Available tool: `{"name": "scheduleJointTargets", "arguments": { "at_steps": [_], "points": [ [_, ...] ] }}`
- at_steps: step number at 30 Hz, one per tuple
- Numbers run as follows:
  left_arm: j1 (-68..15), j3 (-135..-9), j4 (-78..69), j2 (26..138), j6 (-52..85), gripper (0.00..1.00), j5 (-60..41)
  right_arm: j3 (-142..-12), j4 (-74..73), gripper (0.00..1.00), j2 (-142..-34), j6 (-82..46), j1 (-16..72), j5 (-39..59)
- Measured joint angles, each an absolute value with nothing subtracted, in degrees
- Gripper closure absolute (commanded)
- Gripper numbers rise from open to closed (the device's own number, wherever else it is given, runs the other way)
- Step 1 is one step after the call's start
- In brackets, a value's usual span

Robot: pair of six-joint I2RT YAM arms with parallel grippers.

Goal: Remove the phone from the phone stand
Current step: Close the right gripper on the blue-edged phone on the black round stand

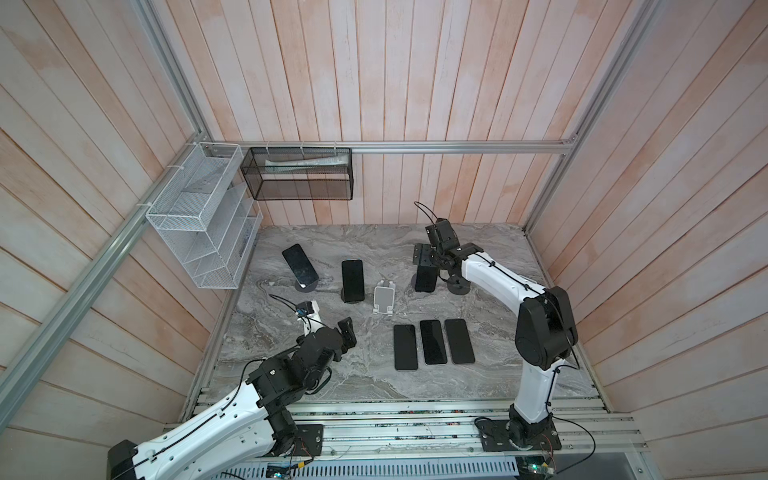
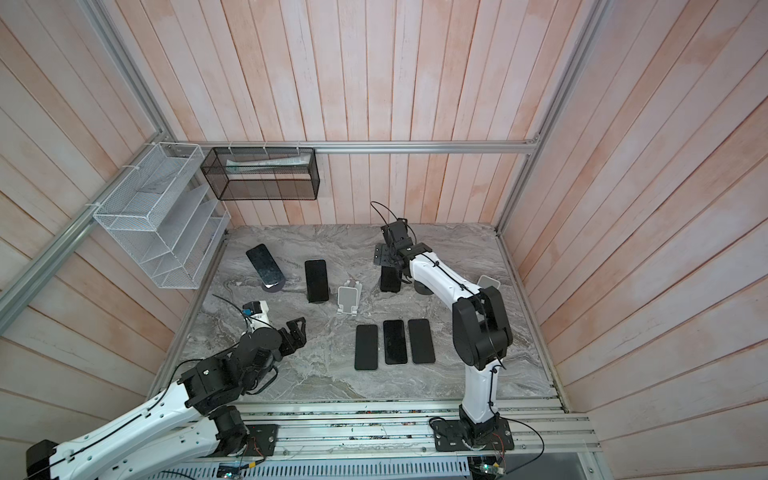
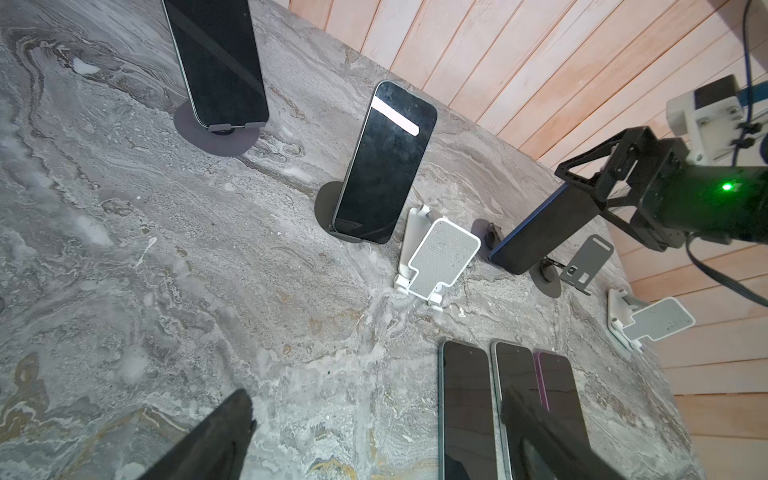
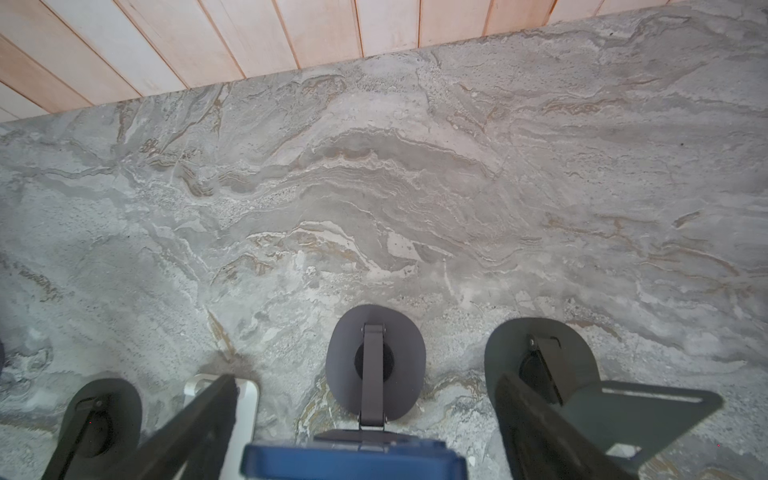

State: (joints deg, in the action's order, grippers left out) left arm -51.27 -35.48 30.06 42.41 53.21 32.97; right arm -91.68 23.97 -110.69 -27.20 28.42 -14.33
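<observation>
Pink plank walls (image 1: 415,83), grey marble tabletop (image 1: 353,382)

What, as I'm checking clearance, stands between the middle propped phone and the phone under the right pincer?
An empty white stand, shown in both top views.

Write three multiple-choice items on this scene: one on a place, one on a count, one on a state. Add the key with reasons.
1. Where do the three flat phones lie?
A. In a row on the table
B. In the white rack
C. In the black basket

2. How many propped phones are there?
A. One
B. Three
C. Five

3. How is the right tool?
A. Shut on a flat phone
B. Open, astride the blue phone
C. Shut and empty

Key:
1 A: they lie side by side on the table.
2 B: both top views show three standing up.
3 B: the right wrist view shows a gap on either side of the phone.
</observation>
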Motion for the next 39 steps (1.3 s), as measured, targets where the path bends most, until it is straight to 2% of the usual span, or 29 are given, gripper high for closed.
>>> {"name": "scheduleJointTargets", "arguments": {
  "at_steps": [11, 29, 39],
  "points": [
    [-51.3, -35.5, 30.1, 42.3, 53.2, 0.05, 33.0, -91.9, 23.3, 0.06, -113.2, -29.3, 29.5, -16.8],
    [-51.3, -35.5, 30.3, 42.2, 52.1, 0.05, 33.5, -88.9, 19.8, 0.30, -113.4, -32.8, 30.0, -19.4],
    [-51.3, -35.5, 30.0, 42.0, 51.4, 0.05, 34.5, -88.0, 19.4, 0.33, -112.3, -30.3, 32.6, -23.4]
  ]
}}
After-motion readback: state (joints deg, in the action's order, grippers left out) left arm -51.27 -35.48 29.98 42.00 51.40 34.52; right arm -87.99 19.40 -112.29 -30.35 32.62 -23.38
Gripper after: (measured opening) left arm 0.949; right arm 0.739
